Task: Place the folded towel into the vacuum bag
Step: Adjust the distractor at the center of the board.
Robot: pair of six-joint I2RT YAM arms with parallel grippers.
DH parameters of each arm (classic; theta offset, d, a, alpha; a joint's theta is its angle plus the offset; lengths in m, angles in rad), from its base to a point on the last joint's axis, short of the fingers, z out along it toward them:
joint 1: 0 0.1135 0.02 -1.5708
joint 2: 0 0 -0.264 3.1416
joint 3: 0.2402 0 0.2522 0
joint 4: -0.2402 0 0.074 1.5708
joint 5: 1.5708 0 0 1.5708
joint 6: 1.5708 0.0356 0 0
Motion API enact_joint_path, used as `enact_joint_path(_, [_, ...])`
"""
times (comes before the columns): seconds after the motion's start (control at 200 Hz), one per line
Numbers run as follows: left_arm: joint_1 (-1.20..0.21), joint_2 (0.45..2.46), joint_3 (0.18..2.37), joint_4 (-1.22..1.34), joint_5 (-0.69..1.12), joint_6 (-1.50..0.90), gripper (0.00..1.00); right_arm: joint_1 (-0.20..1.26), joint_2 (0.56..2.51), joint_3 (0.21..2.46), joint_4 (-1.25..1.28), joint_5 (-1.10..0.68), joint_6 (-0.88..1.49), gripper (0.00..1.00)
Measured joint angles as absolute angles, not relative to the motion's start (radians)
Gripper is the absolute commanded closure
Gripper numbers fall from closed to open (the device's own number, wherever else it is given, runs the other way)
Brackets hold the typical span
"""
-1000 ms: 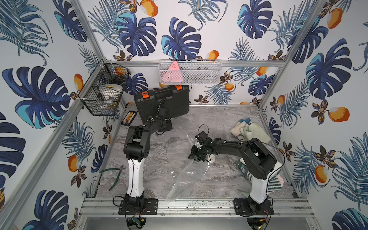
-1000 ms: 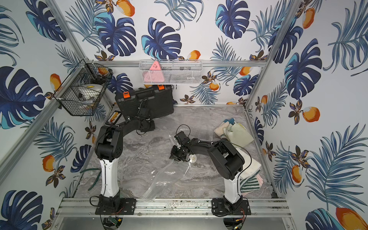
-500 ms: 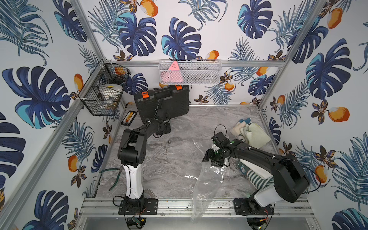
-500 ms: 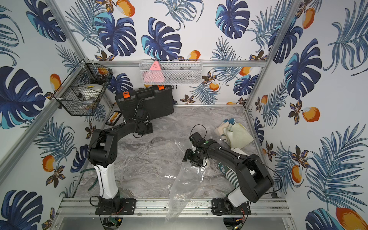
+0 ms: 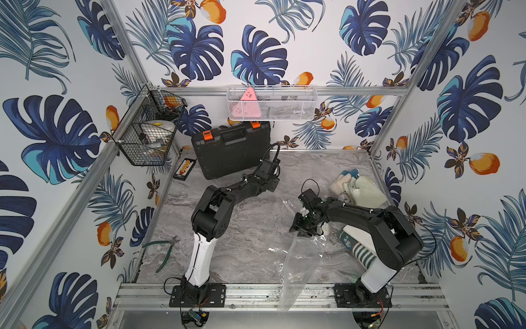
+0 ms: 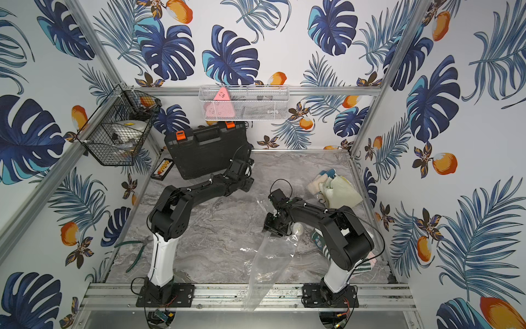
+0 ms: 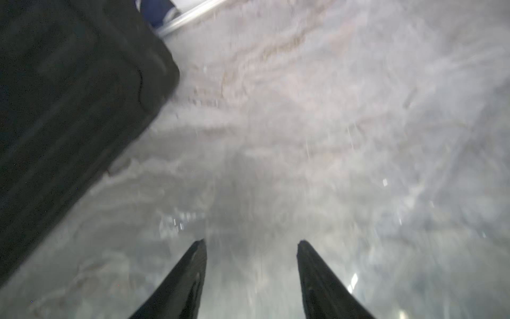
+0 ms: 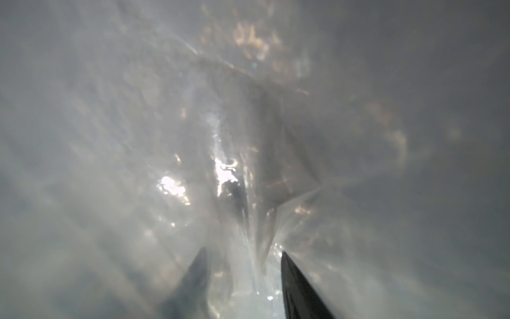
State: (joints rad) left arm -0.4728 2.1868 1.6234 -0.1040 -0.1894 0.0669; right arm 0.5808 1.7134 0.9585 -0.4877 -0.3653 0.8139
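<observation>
Vacuum bag (image 5: 301, 265): drapes over front rail (image 5: 256, 296)
Folded towel (image 5: 359, 250): under right arm (image 5: 353, 212)
Left gripper (image 7: 251, 243): jaws spread, beside black case (image 7: 69, 110)
Right gripper (image 8: 242, 254): bag film between jaws; you can't tell if pinched

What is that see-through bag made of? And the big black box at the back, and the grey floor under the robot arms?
The vacuum bag looks like thin clear plastic: glossy, crinkled, with bright glints. The black case seems to be hard moulded plastic, matt, with orange latches. The grey tabletop looks like marble, though it may only be a printed pattern.
</observation>
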Motion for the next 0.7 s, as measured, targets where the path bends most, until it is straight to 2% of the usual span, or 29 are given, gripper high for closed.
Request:
enact_joint_path(0.195, [-0.472, 2.368, 1.834, -0.091, -0.278, 0.168, 0.42, 0.575, 1.740, 0.985, -0.486, -0.375, 0.806, 0.62])
enact_joint_path(0.701, [-0.440, 2.579, 2.043, -0.031, -0.396, 0.334, 0.41, 0.547, 1.786, 1.010, -0.466, -0.414, 0.788, 0.66])
